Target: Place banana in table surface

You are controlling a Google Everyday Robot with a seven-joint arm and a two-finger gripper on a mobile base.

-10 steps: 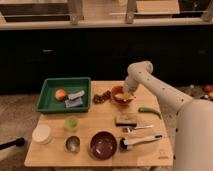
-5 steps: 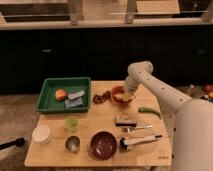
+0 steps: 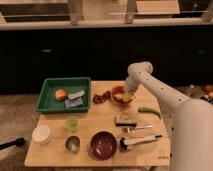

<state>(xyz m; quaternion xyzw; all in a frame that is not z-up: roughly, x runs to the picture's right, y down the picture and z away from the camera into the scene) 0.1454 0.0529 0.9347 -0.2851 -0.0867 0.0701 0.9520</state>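
The banana [image 3: 124, 94] shows as a small yellow patch inside the orange bowl [image 3: 118, 96] at the back of the light wooden table surface [image 3: 95, 125]. My gripper [image 3: 127, 91] hangs from the white arm straight down into the bowl, right at the banana. The arm's wrist hides most of the fruit and the bowl's right side.
A green tray [image 3: 50, 97] at back left holds a round orange-red fruit [image 3: 61, 94] and packets. A green chili [image 3: 149, 111] lies right of the bowl. A dark red bowl [image 3: 103, 144], metal cup [image 3: 72, 143], green cup [image 3: 71, 123], white container [image 3: 41, 134] and utensils [image 3: 140, 141] fill the front.
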